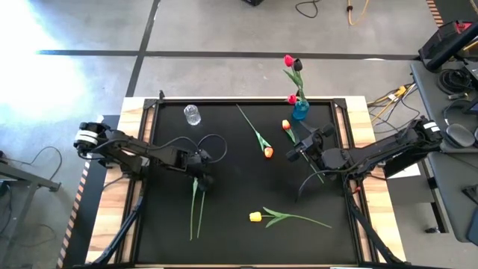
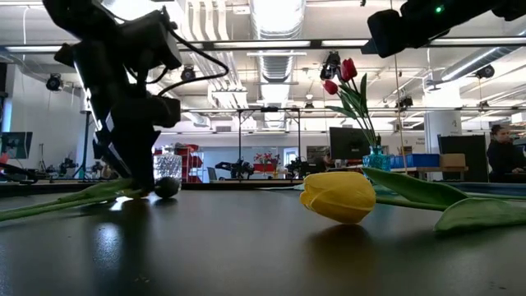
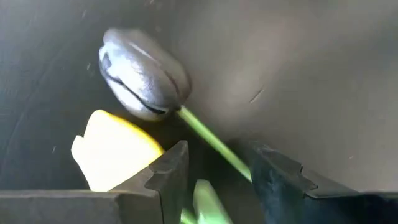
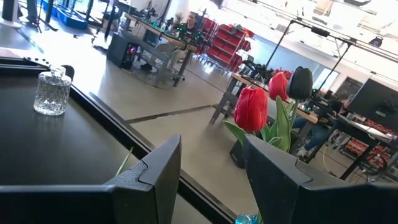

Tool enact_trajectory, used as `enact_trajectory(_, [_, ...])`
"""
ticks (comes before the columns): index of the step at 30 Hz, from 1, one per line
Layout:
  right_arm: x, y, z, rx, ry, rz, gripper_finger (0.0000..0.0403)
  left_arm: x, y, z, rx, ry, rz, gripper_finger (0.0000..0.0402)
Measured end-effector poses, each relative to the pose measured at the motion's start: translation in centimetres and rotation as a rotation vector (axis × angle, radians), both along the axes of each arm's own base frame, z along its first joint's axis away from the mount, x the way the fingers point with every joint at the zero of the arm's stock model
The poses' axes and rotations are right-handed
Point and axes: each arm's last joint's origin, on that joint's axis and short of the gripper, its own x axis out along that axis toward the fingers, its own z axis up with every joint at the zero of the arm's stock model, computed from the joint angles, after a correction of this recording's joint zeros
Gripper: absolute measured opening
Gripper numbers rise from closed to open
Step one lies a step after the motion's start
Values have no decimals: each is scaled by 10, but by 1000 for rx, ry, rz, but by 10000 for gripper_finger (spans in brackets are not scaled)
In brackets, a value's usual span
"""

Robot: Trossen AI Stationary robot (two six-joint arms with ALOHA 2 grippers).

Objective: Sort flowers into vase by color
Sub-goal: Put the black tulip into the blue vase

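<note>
Two flowers lie side by side at the table's left: a dark purple tulip (image 3: 143, 74) and a yellow tulip (image 3: 115, 152), their stems (image 1: 196, 213) running toward the near edge. My left gripper (image 3: 217, 186) points down over them, open, its fingers either side of the purple tulip's green stem (image 3: 208, 137) just behind the head. My right gripper (image 4: 211, 180) hangs level and open at the right (image 1: 295, 153), holding nothing. A blue vase (image 1: 300, 110) at the far edge holds red and dark tulips (image 4: 252, 109). A clear vase (image 1: 193, 114) stands at the far left.
An orange tulip (image 1: 267, 152) lies mid-table, its stem toward the far edge. Another orange one (image 1: 285, 125) lies by the blue vase, its stem running under my right arm. A yellow tulip (image 1: 256, 217) with a long leaf lies near the front edge.
</note>
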Motion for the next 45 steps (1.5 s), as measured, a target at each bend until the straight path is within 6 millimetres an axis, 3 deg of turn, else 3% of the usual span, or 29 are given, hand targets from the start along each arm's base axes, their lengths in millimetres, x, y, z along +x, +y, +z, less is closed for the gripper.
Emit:
enact_trajectory(4, [0, 0, -1, 6, -5, 0, 164, 1, 2, -1, 18, -30, -23, 119])
enact_trajectory(11, [0, 0, -1, 5, -1, 3, 164, 1, 3, -5, 36, -53, -78, 19])
enact_trajectory(13, [0, 0, -1, 5, -1, 3, 164, 2, 3, -4, 48, -63, -105, 6])
enact_trajectory(20, [-1, 6, -1, 5, 0, 31, 164, 12, 3, 17, 93, -173, -186, 2])
enact_trajectory(26, [-3, 18, -2, 25, -25, 96, 164, 18, 4, 61, 234, -421, -271, 1])
enact_trajectory(32, [2, 30, -12, 220, -92, 448, 164, 16, 3, 99, 408, -790, -381, 0])
enact_trajectory(34, [7, 33, -18, 280, -93, 549, 164, 15, 2, 105, 456, -926, -432, 0])
enact_trajectory(38, [20, 38, -23, 255, -125, 591, 164, 14, -1, 114, 506, -1148, -509, 0])
enact_trajectory(45, [61, 46, -4, 167, -165, 749, 164, 22, -3, 130, 613, -1316, -579, 0])
